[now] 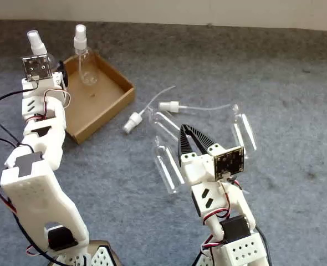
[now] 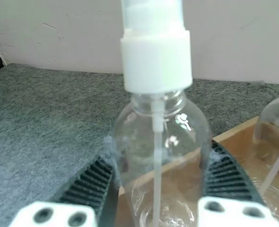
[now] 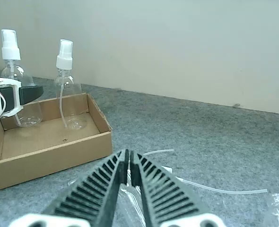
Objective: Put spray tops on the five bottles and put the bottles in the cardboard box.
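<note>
The left arm's jaws are clamped on the body of a clear capped bottle [image 2: 161,156], one ribbed face pressed to each side, and hold it upright inside the cardboard box [image 1: 108,113] at its far corner. A second capped bottle [image 1: 86,64] stands free just beside it in the box. The right arm's jaws, closed to a thin slit and gripping nothing, hang above three bare bottles [image 1: 168,163] lying on the grey counter [image 1: 274,72]. Two loose spray tops [image 1: 133,123] lie between those bottles and the box.
</note>
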{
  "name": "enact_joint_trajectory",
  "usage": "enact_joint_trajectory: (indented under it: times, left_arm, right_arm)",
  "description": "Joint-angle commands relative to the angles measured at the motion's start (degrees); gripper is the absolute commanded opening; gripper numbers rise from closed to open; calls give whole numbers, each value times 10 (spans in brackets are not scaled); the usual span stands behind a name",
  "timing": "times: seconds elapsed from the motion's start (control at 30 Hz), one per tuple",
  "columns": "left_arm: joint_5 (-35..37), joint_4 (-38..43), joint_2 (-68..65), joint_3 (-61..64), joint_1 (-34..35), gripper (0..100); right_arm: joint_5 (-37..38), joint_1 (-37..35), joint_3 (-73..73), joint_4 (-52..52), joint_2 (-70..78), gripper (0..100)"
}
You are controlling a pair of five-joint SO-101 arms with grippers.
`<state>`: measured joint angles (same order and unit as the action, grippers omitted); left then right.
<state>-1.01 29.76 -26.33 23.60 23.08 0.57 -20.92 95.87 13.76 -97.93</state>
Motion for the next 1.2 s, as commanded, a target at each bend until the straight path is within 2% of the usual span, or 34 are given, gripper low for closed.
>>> enact_joint_trajectory:
  times: [0.0,0.17,0.7,0.9,1.17]
  left_arm:
    - [-4,18,-23,-15,3,78]
    - [-3,18,-65,-22,3,78]
    - [-2,15,-65,-15,5,82]
    - [-2,16,-65,3,3,165]
    - [-2,15,-64,7,7,155]
  right_arm:
    - [-2,7,81,4,-1,5]
    - [-2,7,81,4,-1,5]
    - [-2,7,82,4,-1,5]
    - [-2,7,82,4,-1,5]
    - [-2,7,82,4,-1,5]
